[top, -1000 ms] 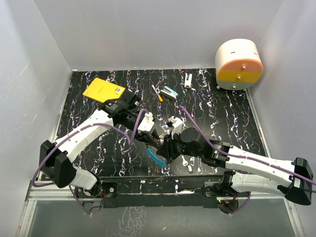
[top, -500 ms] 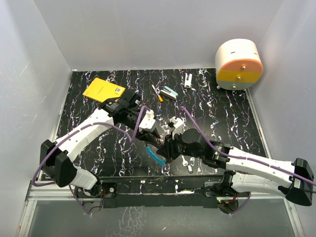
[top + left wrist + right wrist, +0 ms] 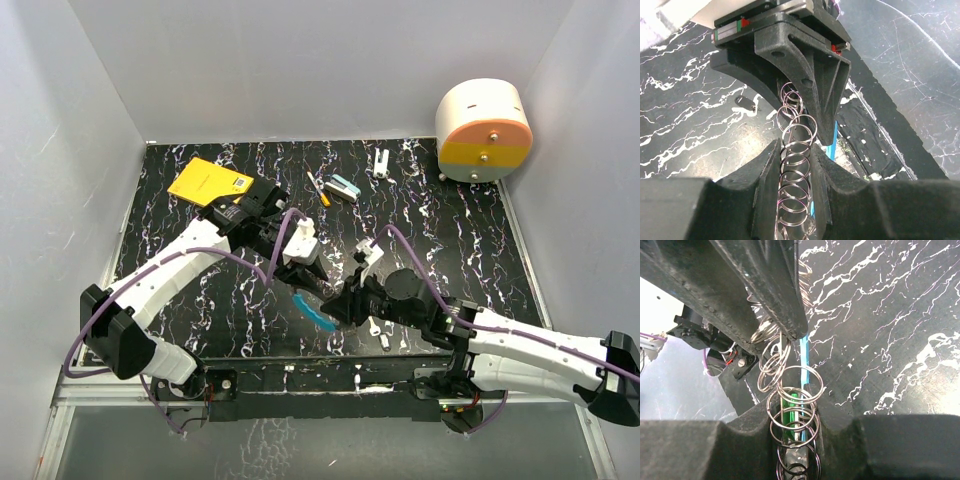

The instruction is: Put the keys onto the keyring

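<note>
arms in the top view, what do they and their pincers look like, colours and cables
Both the left arm and right arm have white shells with black joints and bases. A purple cable loops along each. The left pincer and right pincer are matte black plastic with curved, tapering fingers.

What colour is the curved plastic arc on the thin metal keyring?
The curved plastic arc is bright blue, clearest in the top external view.

right hand [image 3: 338, 302] drawn back, shifted rightward
</note>
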`<action>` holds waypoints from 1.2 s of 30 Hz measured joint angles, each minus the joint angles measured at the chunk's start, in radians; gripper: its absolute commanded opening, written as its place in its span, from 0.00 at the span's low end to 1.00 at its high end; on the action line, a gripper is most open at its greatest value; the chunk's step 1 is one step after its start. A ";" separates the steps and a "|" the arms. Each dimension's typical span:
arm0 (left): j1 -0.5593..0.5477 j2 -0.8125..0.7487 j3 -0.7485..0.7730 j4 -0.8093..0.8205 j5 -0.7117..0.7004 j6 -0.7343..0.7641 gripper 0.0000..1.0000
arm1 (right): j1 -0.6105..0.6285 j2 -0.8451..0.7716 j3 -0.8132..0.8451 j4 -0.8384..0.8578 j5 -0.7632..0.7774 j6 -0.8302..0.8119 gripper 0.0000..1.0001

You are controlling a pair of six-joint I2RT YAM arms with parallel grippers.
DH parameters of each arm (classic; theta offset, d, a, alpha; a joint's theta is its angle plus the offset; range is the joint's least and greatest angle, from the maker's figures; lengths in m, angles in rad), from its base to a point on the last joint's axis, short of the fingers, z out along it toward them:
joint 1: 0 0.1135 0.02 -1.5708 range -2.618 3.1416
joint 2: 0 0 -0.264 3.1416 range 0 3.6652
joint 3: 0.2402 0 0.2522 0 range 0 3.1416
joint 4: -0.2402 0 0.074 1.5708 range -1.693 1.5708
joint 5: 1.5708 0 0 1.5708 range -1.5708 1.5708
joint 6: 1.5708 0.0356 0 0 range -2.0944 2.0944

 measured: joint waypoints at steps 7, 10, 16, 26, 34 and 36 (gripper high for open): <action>0.008 -0.008 0.001 0.031 -0.029 -0.058 0.35 | -0.001 -0.038 -0.004 -0.014 -0.011 -0.002 0.08; 0.016 -0.011 0.001 0.038 -0.051 -0.080 0.38 | -0.004 -0.047 -0.004 -0.029 -0.022 -0.002 0.08; 0.039 -0.015 0.001 0.059 -0.103 -0.104 0.40 | -0.004 -0.061 -0.010 -0.049 -0.056 0.005 0.08; 0.099 -0.023 -0.004 0.111 -0.117 -0.134 0.46 | -0.004 -0.082 -0.011 -0.090 -0.066 0.013 0.08; 0.103 -0.023 0.005 0.020 0.015 -0.020 0.60 | -0.004 -0.082 -0.011 -0.090 -0.066 0.013 0.08; 0.093 -0.023 0.004 -0.005 0.031 0.014 0.61 | -0.004 -0.082 -0.011 -0.090 -0.066 0.013 0.08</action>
